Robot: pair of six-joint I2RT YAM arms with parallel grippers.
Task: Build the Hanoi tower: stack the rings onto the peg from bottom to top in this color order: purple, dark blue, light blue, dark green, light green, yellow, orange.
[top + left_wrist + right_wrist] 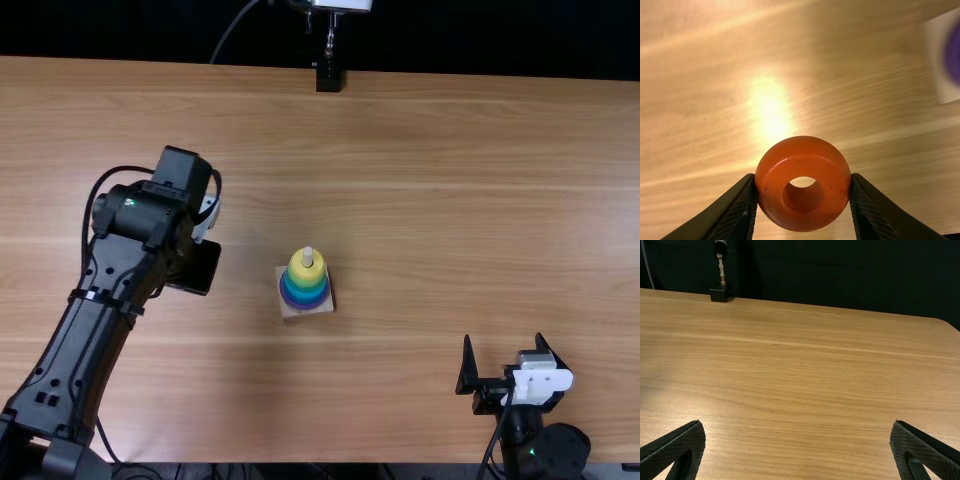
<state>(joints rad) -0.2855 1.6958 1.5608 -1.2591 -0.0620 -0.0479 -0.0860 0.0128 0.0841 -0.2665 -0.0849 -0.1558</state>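
Left hand [195, 268] grips the orange ring [803, 184] from both sides, parted by its width, over the worktop's left part [420, 180]. Near the middle, a pale square base [291, 312] bears the peg [308, 254] with the purple ring [307, 307] lowest, blue and green rings [305, 289] between and the yellow ring [314, 268] uppermost. Right hand [503, 340], spread wide and holding nothing, is by the near edge, right of the middle; a black stand [329, 78] is at the far edge. Left wrist view shows the orange ring's hole; top view shows the peg's tip.
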